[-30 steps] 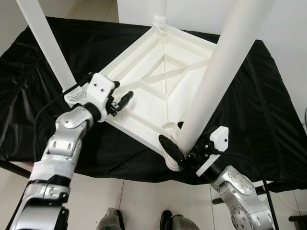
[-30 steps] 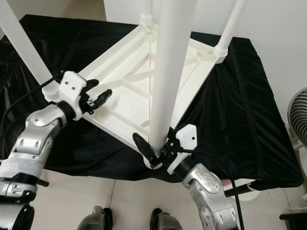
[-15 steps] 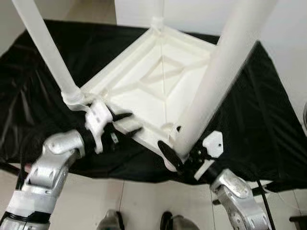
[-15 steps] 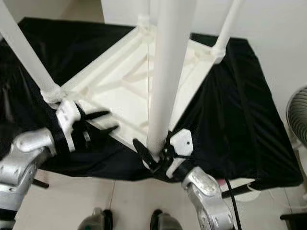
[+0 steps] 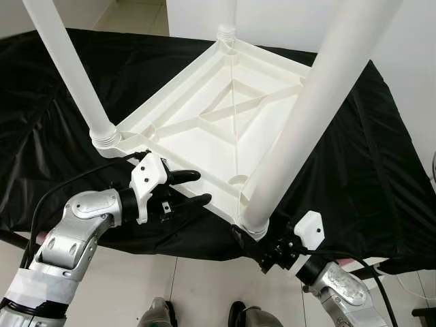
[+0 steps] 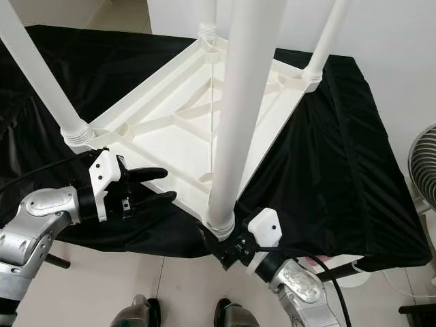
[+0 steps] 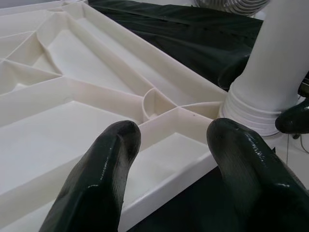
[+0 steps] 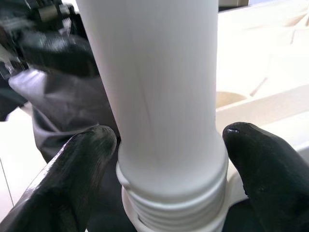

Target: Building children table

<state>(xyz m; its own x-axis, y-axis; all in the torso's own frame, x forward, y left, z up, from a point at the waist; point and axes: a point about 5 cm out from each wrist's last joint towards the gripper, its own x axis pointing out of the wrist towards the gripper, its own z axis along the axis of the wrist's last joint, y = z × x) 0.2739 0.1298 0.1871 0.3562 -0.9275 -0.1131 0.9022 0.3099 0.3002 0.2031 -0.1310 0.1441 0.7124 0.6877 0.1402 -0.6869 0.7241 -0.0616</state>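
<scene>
A white plastic children's table [image 5: 231, 122] lies upside down on a black cloth, its legs pointing up. The near leg [image 5: 300, 129] is seated in the near corner socket [image 6: 220, 225], and the left leg [image 5: 68, 68] stands in the left corner. My left gripper [image 5: 202, 187] is open at the table's near-left rim [image 7: 159, 181], one finger over the rim and one below. My right gripper [image 8: 170, 145] is open at the base of the near leg, with a finger [image 8: 82, 169] on each side and a small gap to the leg.
The black cloth [image 5: 368, 157] covers the whole support and hangs over its front edge. A fan [image 6: 422, 163] stands on the floor at the right. My feet [image 5: 160, 315] are on the pale tile floor below the front edge. A white wall rises behind.
My left gripper moved from beside the left leg's base to the near-left rim and opened wider. My right gripper pulled back and lower at the near leg's base.
</scene>
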